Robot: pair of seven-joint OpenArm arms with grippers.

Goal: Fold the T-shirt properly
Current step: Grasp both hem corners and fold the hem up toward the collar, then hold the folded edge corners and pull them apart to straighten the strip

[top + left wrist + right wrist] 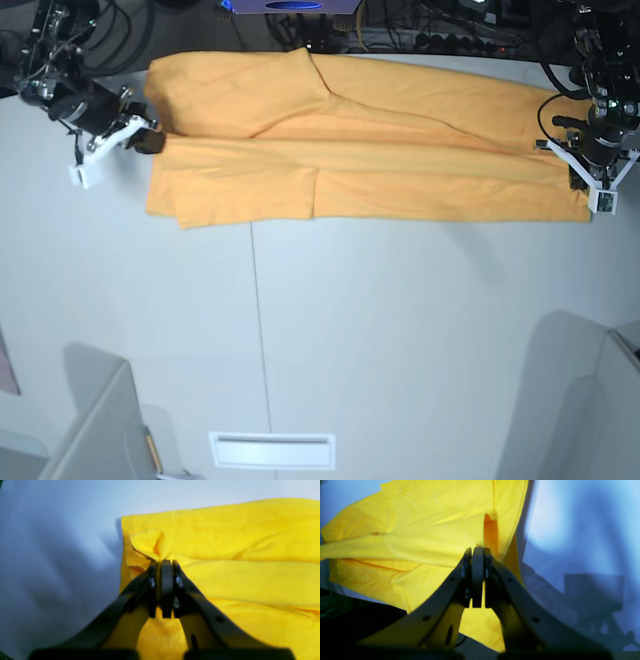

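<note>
I am seeing my left gripper (163,563) pinching a puckered corner of the large light-orange cotton T-shirt (400,150), jaws closed tight on the cloth. My right gripper (477,551) is clamping the opposite end likewise. The shirt is lying stretched long and narrow, folded lengthwise with wrinkled layers, across the far edge of the white table (400,330).

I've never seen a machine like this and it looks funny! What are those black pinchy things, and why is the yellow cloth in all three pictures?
It is a robot with two arms. The base view looks down on a white table where an orange-yellow T-shirt lies stretched out, folded lengthwise. The other two pictures come from cameras on the wrists. The pinchy things are its hands: the left end effector is shut on an edge of the shirt at one end, and the right end effector pinches the opposite end.
</note>
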